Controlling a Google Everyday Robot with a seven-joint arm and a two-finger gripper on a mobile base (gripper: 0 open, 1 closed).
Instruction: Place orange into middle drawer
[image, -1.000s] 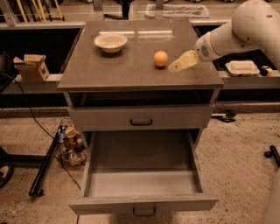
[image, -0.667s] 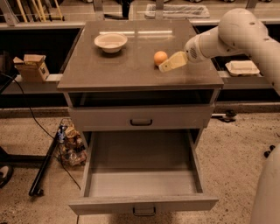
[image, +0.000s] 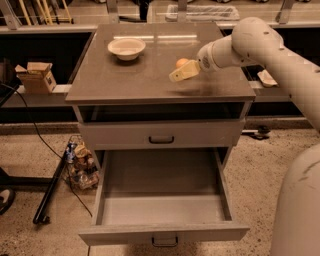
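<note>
Orange (image: 182, 62) seen right of bowl (image: 126, 48). Gripper (image: 180, 75) held right of bowl too, touching or just beside orange (open, not gripping it). Orange judged light, firm, smooth, apt to roll; best taken across widest middle. Drawer (image: 200, 232) found open, well below bowl.

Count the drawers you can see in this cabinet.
2. One closed drawer sits at the upper level. The middle drawer is pulled open below it. Any lower drawer would be hidden beneath it. The gripper is at the orange up on top.
</note>
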